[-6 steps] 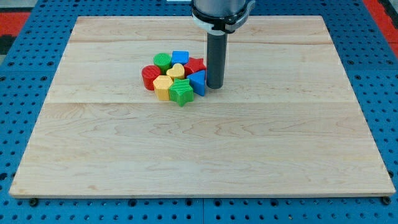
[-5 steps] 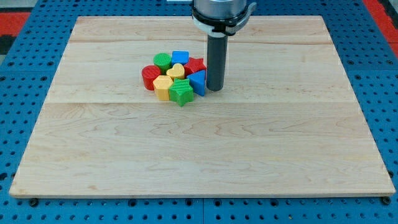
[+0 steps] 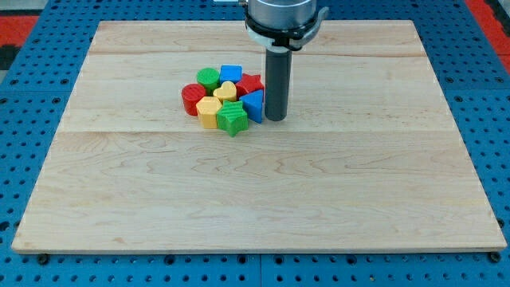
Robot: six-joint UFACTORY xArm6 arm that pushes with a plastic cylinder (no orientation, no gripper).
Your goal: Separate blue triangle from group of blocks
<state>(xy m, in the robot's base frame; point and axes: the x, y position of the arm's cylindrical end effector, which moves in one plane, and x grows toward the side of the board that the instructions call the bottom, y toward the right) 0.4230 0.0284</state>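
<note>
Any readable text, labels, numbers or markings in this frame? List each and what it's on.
None readable. The light wooden board, the blue pegboard table and the dark rod, my tip, show no lettering. The clustered blocks, including the blue triangle block just to the view's left of my tip, are plain coloured plastic without marks.

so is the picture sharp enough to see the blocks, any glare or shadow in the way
In the camera view the light is even and soft, no glare on the board; the blocks are sharp enough to tell colours. My tip casts only a faint shadow, right beside the blue triangle. The arm's top is cropped.
</note>
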